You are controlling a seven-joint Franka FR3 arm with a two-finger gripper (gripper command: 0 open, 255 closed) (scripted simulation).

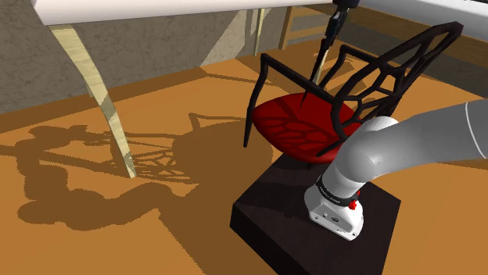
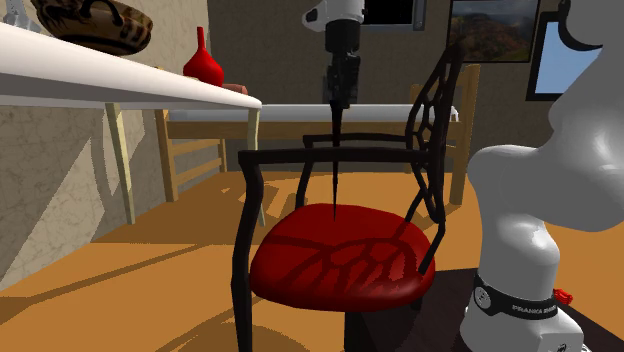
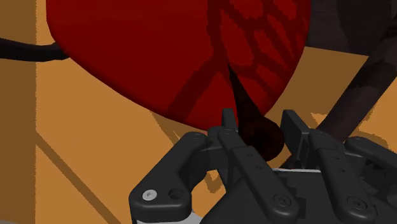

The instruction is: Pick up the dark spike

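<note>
The gripper has its jaws clenched on the thick top of the dark spike, which looks stiff, light, slender and likely to swing above the red chair seat.

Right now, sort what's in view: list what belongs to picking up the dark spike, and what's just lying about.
In the job:
- dark spike, hanging point-down
- tool, shut on the spike's top end

Just lying about:
- black chair with red seat, beneath the spike
- white table
- red vase and dark bowl on it
- framed picture on the wall
</note>
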